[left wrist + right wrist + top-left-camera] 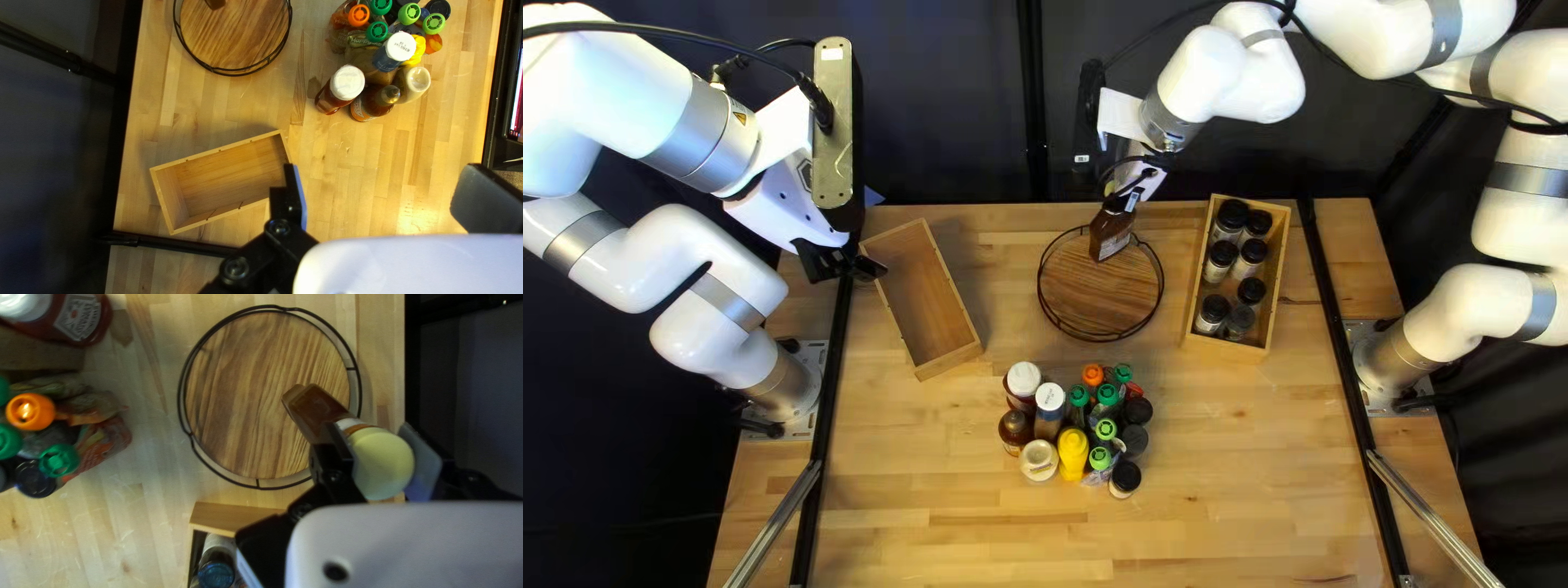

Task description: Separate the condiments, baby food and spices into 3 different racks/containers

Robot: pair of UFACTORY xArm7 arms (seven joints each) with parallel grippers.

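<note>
My right gripper (1128, 200) is over the round wire-rimmed wooden rack (1095, 285), holding a brown sauce bottle (1111, 233). In the right wrist view, both fingers of the gripper (384, 457) press the bottle (316, 409) near its pale yellow cap, tilted over the rack (239, 403). My left gripper (841, 261) hangs by the left wooden box (924, 299); in its wrist view the gripper (381, 198) stands open, one finger overlapping the bare-floored box (223, 177). Black-lidded spice jars (1250, 257) stand in the right box (1228, 346). Bottles and pouches (1073, 452) cluster mid-table.
The cluster includes a white-capped red bottle (1023, 381), a yellow bottle (1073, 449), green-capped pouches (1108, 395) and a black-lidded jar (1124, 479) at its near edge. Black rails (826, 425) run along the table's sides. Both arms reach in from the left and right sides.
</note>
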